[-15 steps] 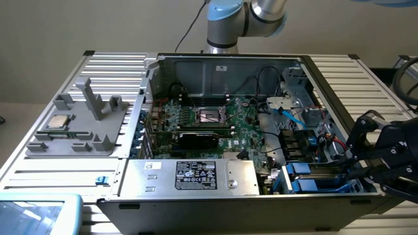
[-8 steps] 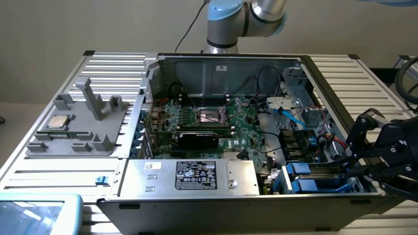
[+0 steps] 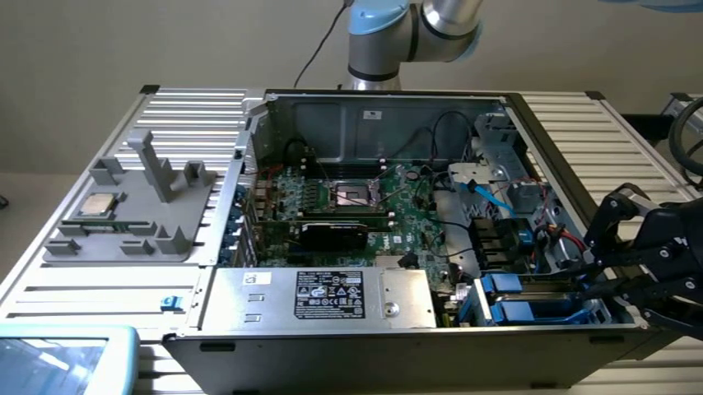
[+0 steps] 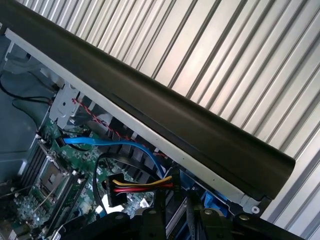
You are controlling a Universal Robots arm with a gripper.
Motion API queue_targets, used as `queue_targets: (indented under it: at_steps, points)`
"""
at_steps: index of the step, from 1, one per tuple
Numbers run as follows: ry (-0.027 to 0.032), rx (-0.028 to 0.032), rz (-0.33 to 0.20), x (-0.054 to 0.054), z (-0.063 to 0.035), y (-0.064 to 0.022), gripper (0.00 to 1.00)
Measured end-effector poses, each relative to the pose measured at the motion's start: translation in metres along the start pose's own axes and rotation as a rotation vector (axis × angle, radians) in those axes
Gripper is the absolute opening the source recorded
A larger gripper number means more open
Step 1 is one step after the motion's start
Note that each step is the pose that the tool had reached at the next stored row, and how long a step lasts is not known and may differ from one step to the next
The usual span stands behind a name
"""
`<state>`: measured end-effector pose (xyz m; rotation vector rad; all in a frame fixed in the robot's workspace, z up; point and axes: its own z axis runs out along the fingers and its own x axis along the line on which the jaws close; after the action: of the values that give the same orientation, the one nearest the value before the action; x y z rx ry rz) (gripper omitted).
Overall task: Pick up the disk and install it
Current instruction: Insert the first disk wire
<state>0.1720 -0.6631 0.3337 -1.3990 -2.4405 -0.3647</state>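
Fingers [image 3: 591,270] apart, disk [image 3: 538,311] just beside them

The arm [image 3: 412,29] is made of thick, rounded silver-grey metal joints, each closed off with a pale blue cap. A thin black cable [image 3: 318,49] hangs beside its column. The gripper [image 3: 598,263] is matt black all over, an open frame of angular linkage bars joined at round pivots. From the wrist view, its black body shows rounded lumps and small bolt heads.
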Motion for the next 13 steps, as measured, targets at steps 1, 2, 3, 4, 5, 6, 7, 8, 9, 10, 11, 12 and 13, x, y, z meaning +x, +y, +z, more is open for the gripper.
queue_targets:
  at_steps: [1, 2, 3, 4, 5, 6, 7, 8, 9, 10, 11, 12, 13]
  points:
    - [0.0000, 0.0000, 0.000, 0.0000, 0.0000, 0.0000, 0.31]
    - [0.0001, 0.0000, 0.000, -0.0001, 0.0000, 0.0000, 0.31]
    - [0.0000, 0.0000, 0.000, -0.0001, 0.0000, 0.0000, 0.31]
    - [0.0000, 0.0000, 0.000, -0.0001, 0.0000, 0.0000, 0.31]
    - [0.0000, 0.0000, 0.000, -0.0001, 0.0000, 0.0000, 0.28]
    - [0.0000, 0.0000, 0.000, -0.0001, 0.0000, 0.0000, 0.28]
    - [0.0000, 0.0000, 0.000, -0.0001, 0.0000, 0.0000, 0.21]
    - [0.0000, 0.0000, 0.000, -0.0001, 0.0000, 0.0000, 0.21]
    - [0.0000, 0.0000, 0.000, -0.0001, 0.0000, 0.0000, 0.16]
    - [0.0000, 0.0000, 0.000, -0.0001, 0.0000, 0.0000, 0.16]
    - [0.0000, 0.0000, 0.000, -0.0001, 0.0000, 0.0000, 0.16]
    - [0.0000, 0.0000, 0.000, -0.0001, 0.0000, 0.0000, 0.16]
    - [0.0000, 0.0000, 0.000, -0.0001, 0.0000, 0.0000, 0.16]
